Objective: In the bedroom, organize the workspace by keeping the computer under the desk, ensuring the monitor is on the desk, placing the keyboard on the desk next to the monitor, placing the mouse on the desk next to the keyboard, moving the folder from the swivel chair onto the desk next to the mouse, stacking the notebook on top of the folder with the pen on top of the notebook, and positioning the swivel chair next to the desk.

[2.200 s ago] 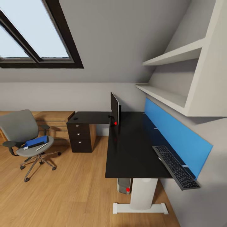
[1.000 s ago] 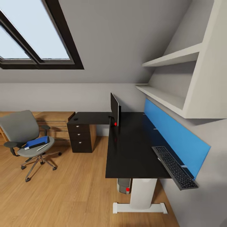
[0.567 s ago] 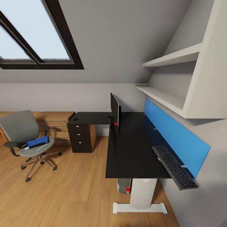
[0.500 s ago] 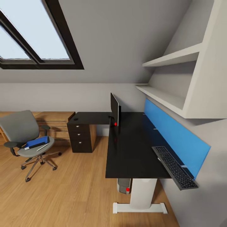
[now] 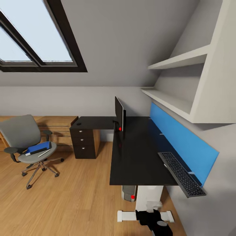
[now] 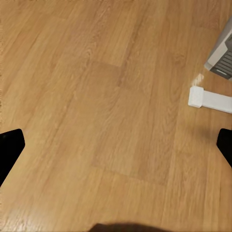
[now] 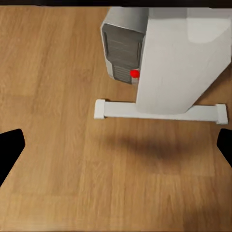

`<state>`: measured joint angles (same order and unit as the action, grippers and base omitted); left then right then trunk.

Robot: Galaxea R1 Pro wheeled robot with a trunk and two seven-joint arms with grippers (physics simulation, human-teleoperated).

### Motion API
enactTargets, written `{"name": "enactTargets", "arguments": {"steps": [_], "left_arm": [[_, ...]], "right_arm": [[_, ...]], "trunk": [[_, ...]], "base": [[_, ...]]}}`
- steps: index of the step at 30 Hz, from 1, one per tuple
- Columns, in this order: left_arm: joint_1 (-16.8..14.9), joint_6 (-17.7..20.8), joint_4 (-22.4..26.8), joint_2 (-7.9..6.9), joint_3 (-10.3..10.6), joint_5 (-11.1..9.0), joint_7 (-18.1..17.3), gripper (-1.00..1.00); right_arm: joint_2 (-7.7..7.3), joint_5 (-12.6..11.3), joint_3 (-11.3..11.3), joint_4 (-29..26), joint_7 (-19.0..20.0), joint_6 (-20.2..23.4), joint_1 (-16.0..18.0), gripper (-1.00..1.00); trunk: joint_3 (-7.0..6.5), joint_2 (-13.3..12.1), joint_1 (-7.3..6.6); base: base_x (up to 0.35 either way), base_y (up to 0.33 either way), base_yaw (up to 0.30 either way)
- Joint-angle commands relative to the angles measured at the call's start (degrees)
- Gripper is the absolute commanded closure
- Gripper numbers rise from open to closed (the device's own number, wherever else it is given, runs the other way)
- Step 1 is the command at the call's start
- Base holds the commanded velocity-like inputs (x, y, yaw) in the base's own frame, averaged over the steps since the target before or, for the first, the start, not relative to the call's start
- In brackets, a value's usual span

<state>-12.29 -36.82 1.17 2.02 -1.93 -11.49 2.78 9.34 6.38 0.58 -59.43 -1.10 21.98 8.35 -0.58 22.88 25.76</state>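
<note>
Both grippers are hanging spread wide and empty over the wooden floor (image 6: 96, 121): the left gripper (image 6: 116, 145) near the desk's white foot (image 6: 208, 99), the right gripper (image 7: 116, 145) facing the grey computer (image 7: 122, 50) tucked under the desk beside its white leg (image 7: 181, 63). A dark arm (image 5: 154, 221) is now rising into the bottom of the head view, absent half a second ago, suggesting the robot is readying to work. The black desk (image 5: 137, 150) is carrying the monitor (image 5: 119, 113), edge-on, and the keyboard (image 5: 182, 173) is overhanging its near right corner, well apart from the screen. The blue folder (image 5: 38, 147), with the notebook (image 5: 36, 151) and the pen (image 5: 44, 153), is lying on the swivel chair (image 5: 28, 141), well apart from the desk.
</note>
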Motion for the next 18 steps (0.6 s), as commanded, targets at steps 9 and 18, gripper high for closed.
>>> {"name": "enactTargets", "arguments": {"steps": [9,18], "left_arm": [[0.0,-0.2,0.0,-0.16,-0.2,-0.3,-0.1,-1.00],[0.0,0.2,0.0,-0.18,-0.2,-0.4,-0.3,-1.00]], "right_arm": [[-0.09,0.7,1.5,-19.5,0.3,14.1,3.0,-1.00],[-1.42,0.6,0.6,-18.7,0.7,12.5,3.4,-1.00]], "trunk": [[0.03,0.0,0.02],[0.03,0.0,0.02]], "base": [[0.000,0.000,0.000],[0.087,-0.067,0.000]]}}
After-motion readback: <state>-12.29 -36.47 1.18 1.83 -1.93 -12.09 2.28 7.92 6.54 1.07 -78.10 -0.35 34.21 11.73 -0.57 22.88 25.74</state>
